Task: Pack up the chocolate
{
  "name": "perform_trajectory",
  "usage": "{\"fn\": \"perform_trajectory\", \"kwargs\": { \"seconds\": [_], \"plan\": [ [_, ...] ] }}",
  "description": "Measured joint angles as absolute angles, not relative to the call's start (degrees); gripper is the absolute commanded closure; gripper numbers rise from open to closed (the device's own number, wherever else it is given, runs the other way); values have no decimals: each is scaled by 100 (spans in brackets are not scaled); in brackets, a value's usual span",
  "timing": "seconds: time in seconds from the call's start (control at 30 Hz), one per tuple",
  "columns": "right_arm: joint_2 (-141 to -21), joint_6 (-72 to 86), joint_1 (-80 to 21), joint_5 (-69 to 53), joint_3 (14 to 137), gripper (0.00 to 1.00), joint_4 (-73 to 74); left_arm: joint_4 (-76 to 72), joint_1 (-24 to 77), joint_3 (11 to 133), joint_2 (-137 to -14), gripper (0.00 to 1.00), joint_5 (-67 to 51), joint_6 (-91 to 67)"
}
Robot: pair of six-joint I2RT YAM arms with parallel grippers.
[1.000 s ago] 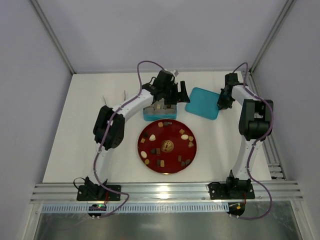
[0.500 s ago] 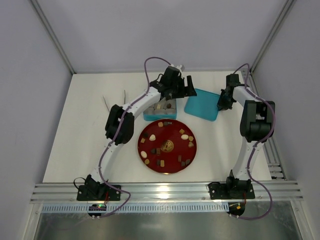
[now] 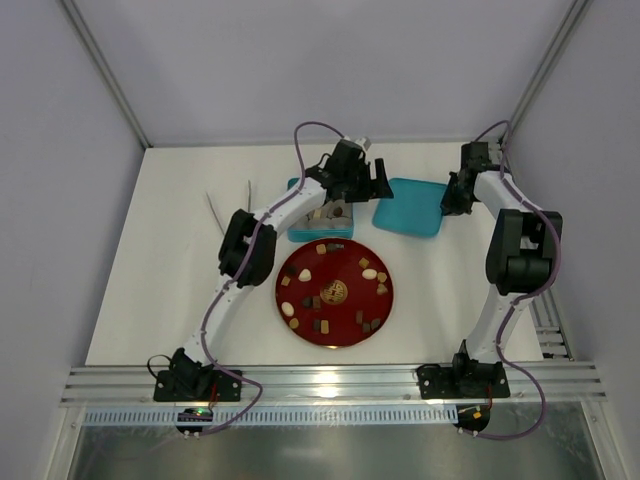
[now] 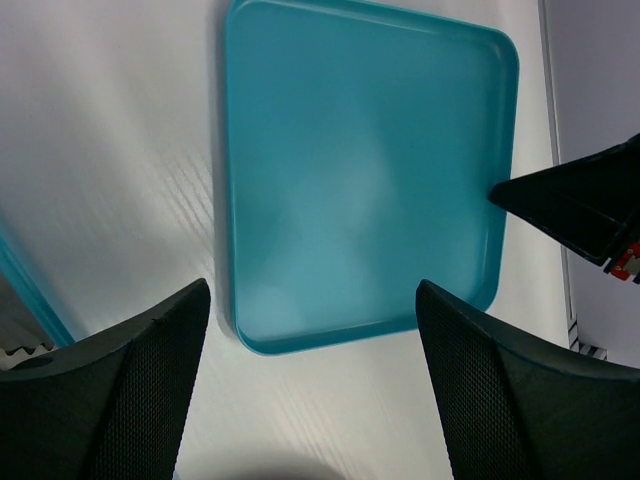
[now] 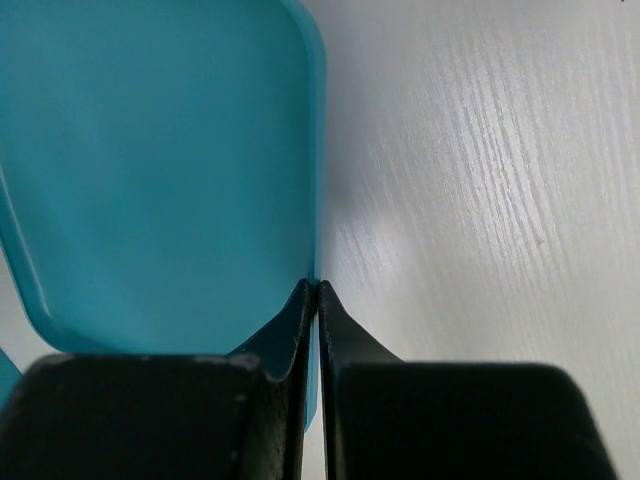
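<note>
The chocolate [image 3: 369, 274], several small brown, tan and cream pieces, lies on a red plate [image 3: 347, 262] round a gold-foil ball [image 3: 334, 291]. A few more pieces sit in the open teal box [image 3: 312, 233] behind the plate. The teal lid [image 3: 410, 208] is held up to the right of the box. My left gripper [image 3: 377, 181] is open and empty, hovering over the lid's near-left edge [image 4: 360, 170]. My right gripper [image 3: 451, 204] is shut on the lid's right rim [image 5: 160, 170], its fingertips [image 5: 303, 300] pinching the thin edge. It also shows in the left wrist view [image 4: 570, 205].
Two thin white sticks [image 3: 215, 208] lie on the table left of the box. The box's teal wall [image 4: 20, 270] shows at the left edge of the left wrist view. Frame posts and walls enclose the white table.
My left gripper has moved slightly right and down, by the lid's left edge. My right gripper and the lid have risen slightly.
</note>
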State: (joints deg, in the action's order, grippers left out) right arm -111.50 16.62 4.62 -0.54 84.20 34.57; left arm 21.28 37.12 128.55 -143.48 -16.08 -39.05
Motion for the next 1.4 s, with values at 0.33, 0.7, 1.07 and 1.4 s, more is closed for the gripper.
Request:
{"fn": "perform_trajectory", "kwargs": {
  "seconds": [0.33,0.7,1.07,1.4],
  "plan": [
    [-10833,1660,552,-128,8420,96,3649,2115,3793,13190,-14680,18,-1603,-4047],
    [-10534,1662,666,-451,8420,96,3798,2121,3833,13205,-14711,18,-1588,-4066],
    [-10182,1664,803,-834,8405,96,3861,2102,3833,13183,-14711,18,-1656,-4204],
    [-9972,1673,836,-1219,8340,96,3879,1678,3824,12984,-14658,32,-1977,-4569]
  ]
}}
